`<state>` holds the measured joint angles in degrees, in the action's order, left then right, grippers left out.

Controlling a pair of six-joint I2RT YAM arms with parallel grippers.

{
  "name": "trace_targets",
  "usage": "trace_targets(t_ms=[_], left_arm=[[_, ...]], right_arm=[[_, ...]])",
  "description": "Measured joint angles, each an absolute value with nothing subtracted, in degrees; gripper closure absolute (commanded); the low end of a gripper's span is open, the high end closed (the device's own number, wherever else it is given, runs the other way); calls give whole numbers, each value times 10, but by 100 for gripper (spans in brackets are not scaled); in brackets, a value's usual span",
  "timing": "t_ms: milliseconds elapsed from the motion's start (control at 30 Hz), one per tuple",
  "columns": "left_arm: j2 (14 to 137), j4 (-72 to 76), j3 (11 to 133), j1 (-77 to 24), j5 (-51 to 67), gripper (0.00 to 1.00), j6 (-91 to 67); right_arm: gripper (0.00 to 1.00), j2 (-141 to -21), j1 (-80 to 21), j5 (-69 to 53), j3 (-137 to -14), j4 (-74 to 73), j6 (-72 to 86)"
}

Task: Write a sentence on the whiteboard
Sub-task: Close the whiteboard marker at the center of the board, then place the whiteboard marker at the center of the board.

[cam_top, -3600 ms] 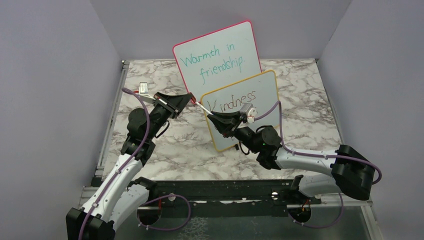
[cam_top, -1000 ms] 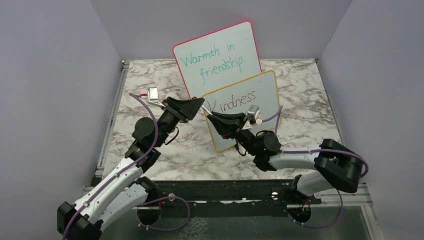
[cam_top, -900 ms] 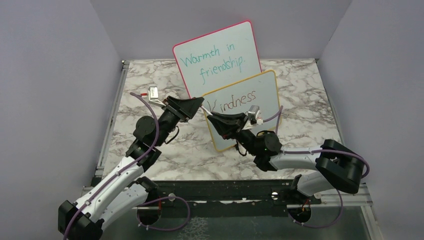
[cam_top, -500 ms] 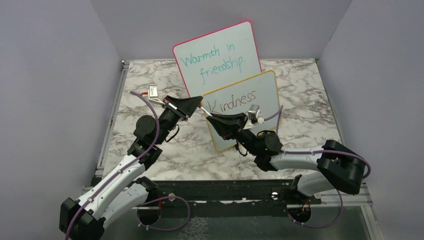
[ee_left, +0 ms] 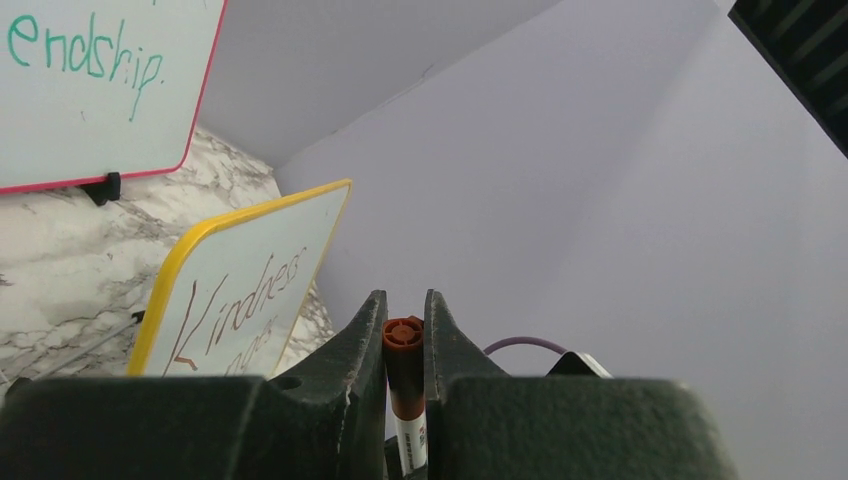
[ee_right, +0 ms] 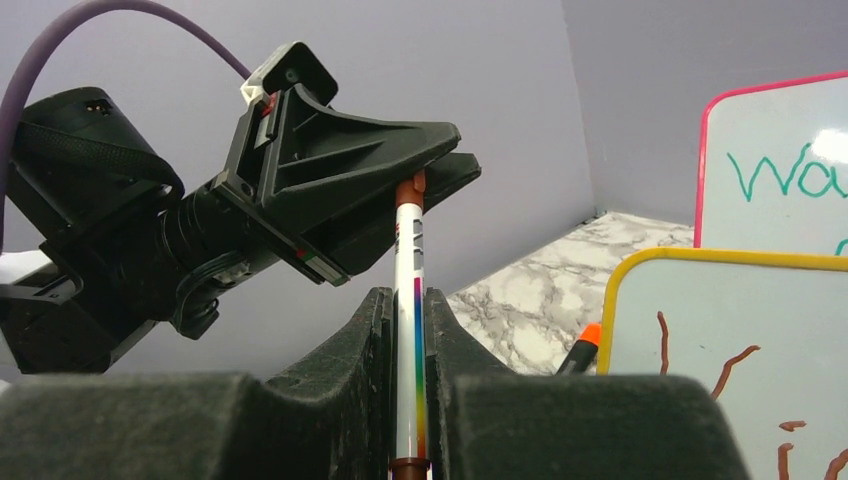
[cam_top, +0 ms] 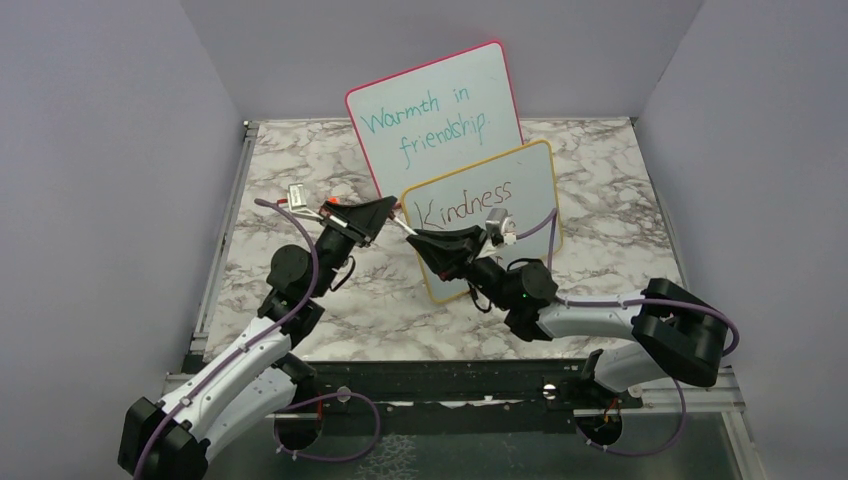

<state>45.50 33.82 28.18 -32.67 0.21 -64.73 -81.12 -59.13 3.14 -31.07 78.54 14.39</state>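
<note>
The whiteboard (cam_top: 532, 190), yellow-framed, leans upright at mid-table, also in the left wrist view (ee_left: 225, 262) and the right wrist view (ee_right: 740, 320). Of the sentence, the reddish-brown word "Kindness" (cam_top: 463, 204) shows; the lines below are mostly hidden behind the right arm. A white marker (ee_right: 409, 260) with a rainbow stripe spans the two grippers, just left of the board. My right gripper (cam_top: 416, 238) is shut on its barrel (ee_right: 406, 298). My left gripper (cam_top: 388, 212) is shut on the marker's brown end (ee_left: 404, 333), its fingertips (ee_left: 376, 303) pinching it from both sides.
A pink-red-framed board (cam_top: 435, 110) with teal writing stands behind the whiteboard, against the back wall. An orange-tipped marker (ee_right: 582, 345) lies by the whiteboard's left edge. Purple walls close in the marble table (cam_top: 620, 180) on three sides.
My left gripper has shut on the marker's brown end, which the right gripper holds out. Both grippers have shifted slightly left together.
</note>
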Motion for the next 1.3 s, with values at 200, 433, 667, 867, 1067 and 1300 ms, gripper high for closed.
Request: trace_targets(t_ms=[200, 433, 667, 867, 1067, 1300], left_arm=[[416, 325, 253, -331, -20, 79, -639], [361, 163, 279, -359, -52, 33, -567], [297, -6, 326, -360, -163, 10, -469], [244, -98, 354, -360, -241, 1, -399], [212, -143, 379, -360, -274, 1, -344], [208, -173, 392, -360, -276, 1, -281]], right_arm=[[99, -809, -594, 23, -310, 759, 143], [99, -727, -591, 17, -288, 651, 121], [99, -639, -588, 18, -248, 483, 109], [99, -639, -588, 16, -200, 379, 110], [98, -709, -589, 16, -175, 358, 131], [90, -779, -610, 19, -163, 381, 157]])
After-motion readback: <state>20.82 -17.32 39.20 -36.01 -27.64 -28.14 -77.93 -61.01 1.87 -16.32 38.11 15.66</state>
